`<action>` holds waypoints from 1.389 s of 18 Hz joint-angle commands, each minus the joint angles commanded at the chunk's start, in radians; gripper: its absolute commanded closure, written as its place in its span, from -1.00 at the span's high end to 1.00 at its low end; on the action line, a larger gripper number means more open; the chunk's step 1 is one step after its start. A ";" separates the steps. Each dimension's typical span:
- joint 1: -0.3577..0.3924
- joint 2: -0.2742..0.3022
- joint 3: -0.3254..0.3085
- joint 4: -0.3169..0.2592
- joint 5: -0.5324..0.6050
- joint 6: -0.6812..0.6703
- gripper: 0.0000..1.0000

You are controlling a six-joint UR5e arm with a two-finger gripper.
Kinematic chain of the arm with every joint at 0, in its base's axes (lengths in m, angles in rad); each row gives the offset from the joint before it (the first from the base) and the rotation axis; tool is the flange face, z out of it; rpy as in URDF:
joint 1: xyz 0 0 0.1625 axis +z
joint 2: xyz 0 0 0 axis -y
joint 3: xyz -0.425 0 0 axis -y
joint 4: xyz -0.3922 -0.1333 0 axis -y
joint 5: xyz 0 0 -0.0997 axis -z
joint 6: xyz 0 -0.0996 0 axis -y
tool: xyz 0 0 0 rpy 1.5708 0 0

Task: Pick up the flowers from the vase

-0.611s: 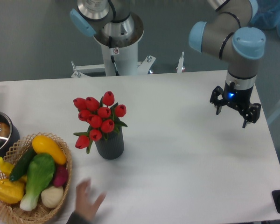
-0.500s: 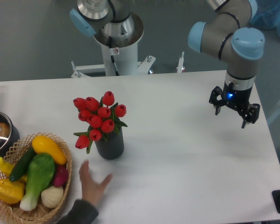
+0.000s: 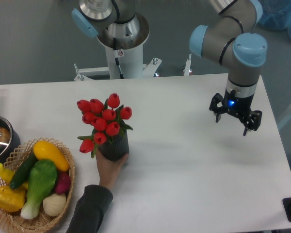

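Currently, the flowers (image 3: 103, 122) stand in the vase (image 3: 113, 148) left of the table's (image 3: 194, 165) centre, a person's hand (image 3: 109, 167) gripping the vase. The gripper (image 3: 235, 118), fingers spread and empty, hovers well apart near the right edge.

Bare worktop (image 3: 184, 160) lies between the gripper (image 3: 235, 119) and the vase (image 3: 114, 148); a person's hand (image 3: 110, 167) grips the vase's near side, the wicker basket (image 3: 63, 204) crowding its left.

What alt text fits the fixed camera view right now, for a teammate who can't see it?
A person's hand grips the dark vase of red flowers on a white table, while the gripper hangs open far to the right, holding nothing. A basket of toy vegetables sits at the left edge.
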 joint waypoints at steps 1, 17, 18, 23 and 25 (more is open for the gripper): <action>-0.008 0.003 -0.022 0.002 -0.005 0.000 1.00; 0.005 0.017 -0.077 0.000 -0.481 -0.009 1.00; -0.003 0.017 -0.077 -0.003 -0.523 -0.023 1.00; -0.060 0.041 -0.075 -0.005 -0.557 -0.126 1.00; -0.067 0.048 -0.075 -0.003 -0.577 -0.141 1.00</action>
